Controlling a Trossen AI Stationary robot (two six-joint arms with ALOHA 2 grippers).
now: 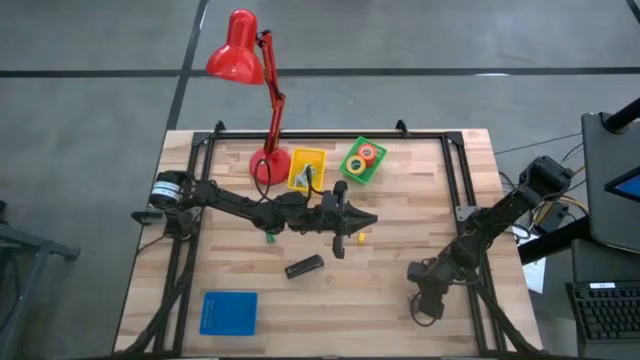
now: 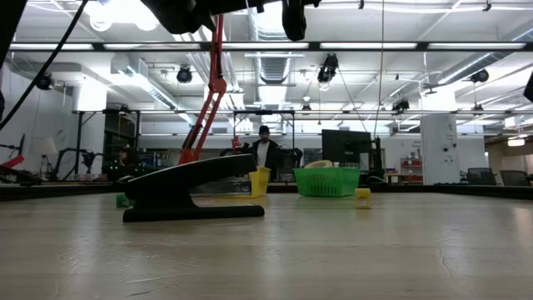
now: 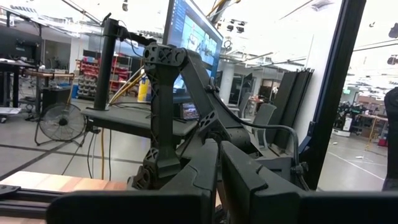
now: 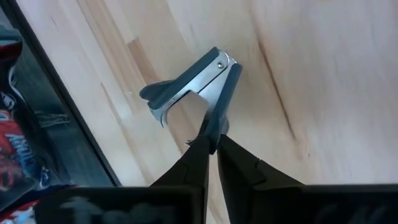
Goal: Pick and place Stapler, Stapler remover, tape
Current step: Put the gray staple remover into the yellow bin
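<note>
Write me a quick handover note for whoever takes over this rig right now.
Left end effector: shut, empty, held above mid-table, clear of the wood.
Right end effector: shut on the staple remover, low over the right front of the table.
Stapler: lying untouched on the table, front of centre.
Tape rolls: in the green basket at the back.
Yellow bin sits beside it.
Done: tape looks placed; staple remover gripped.
Left: place the staple remover, then pick and place the stapler.

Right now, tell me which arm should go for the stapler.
Left. The left tool hangs over the table's middle, just above the stapler in the high view. The right tool is off near the right edge, shut on the staple remover.
</note>
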